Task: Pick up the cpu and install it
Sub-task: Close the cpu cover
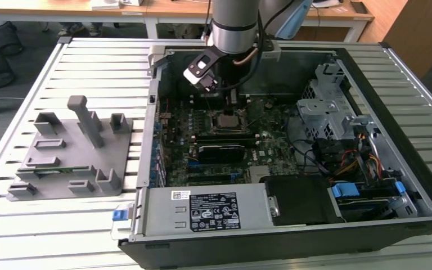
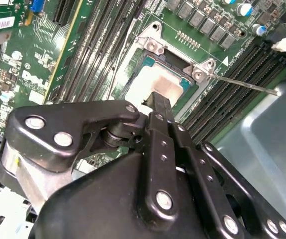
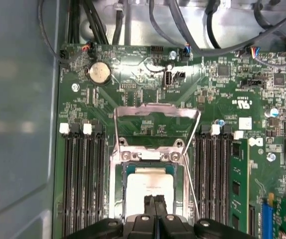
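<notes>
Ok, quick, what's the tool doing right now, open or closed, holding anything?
Tool: closed, gripping nothing, its tip just over the cpu, which lies flat in the socket; contact cannot be told.

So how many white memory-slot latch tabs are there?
4 white tabs in the first wrist view: two each side of the metal-framed socket; others may be hidden.

Printed labels stand on the power supply (image 1: 201, 209), seemingly too small to read; white lettering marks the motherboard (image 2: 33, 74)
</notes>
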Available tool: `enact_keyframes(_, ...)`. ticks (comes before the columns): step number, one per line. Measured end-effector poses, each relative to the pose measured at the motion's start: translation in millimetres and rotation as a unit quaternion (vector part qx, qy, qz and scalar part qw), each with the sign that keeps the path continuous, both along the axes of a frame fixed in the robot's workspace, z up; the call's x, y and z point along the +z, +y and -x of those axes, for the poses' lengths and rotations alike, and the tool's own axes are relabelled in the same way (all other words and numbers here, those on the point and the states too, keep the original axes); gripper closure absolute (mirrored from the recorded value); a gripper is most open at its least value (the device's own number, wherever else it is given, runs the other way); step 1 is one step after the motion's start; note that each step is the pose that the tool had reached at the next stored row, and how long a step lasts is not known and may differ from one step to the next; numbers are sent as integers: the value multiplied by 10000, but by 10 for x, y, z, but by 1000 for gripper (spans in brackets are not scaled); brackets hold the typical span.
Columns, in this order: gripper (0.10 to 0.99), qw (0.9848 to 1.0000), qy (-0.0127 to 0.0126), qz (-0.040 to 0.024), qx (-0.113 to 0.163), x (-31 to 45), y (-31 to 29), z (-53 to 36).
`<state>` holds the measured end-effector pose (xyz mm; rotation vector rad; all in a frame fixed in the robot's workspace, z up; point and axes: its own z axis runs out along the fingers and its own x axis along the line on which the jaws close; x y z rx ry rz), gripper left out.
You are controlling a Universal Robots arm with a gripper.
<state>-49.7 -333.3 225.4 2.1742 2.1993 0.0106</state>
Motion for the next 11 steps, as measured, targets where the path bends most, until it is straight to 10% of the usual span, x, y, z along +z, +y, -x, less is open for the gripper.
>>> enact_keyframes(11,980,10000,-1,1,0,179,0,1)
